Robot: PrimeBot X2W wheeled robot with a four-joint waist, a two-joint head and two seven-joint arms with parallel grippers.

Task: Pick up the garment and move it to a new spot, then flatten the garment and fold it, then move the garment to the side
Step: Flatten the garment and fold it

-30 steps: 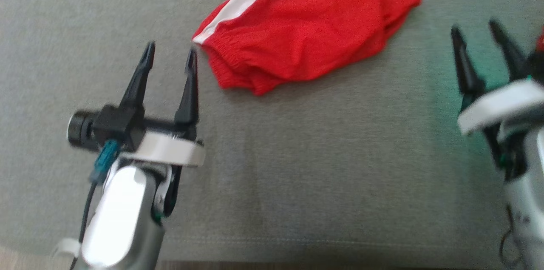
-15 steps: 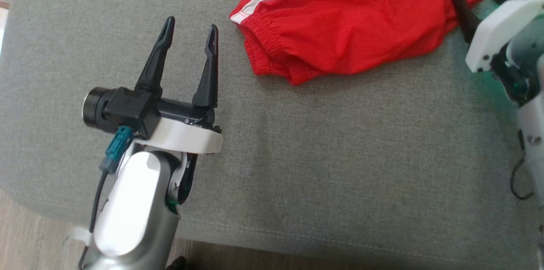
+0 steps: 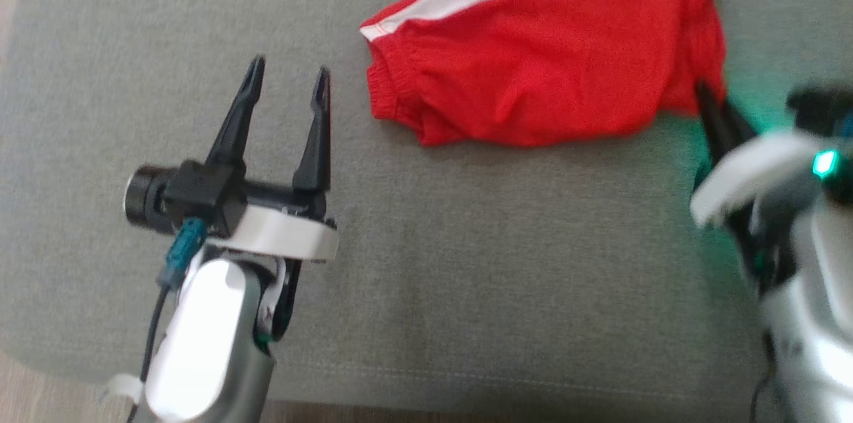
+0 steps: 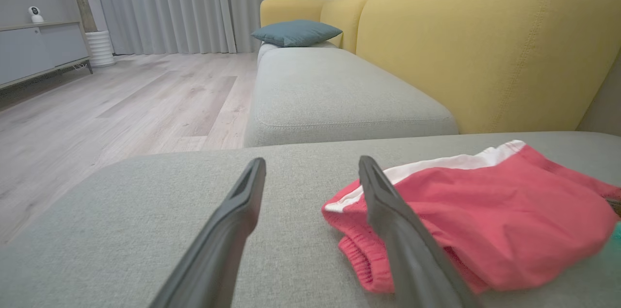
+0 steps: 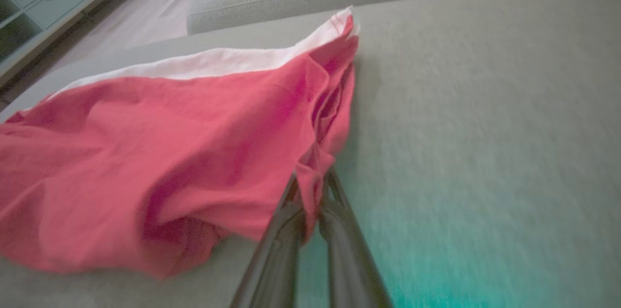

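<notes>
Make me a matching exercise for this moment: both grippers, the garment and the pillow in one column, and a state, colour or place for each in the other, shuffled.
Column one:
1. left gripper
2. right gripper
3. garment
4. blue pillow

Column two:
A. shut on a corner of the garment
B. lying on the far seat
C. open, with nothing between its fingers
D. red with a white band along one edge

Right pairs: 1-C, 2-A, 3-D, 4-B.
</notes>
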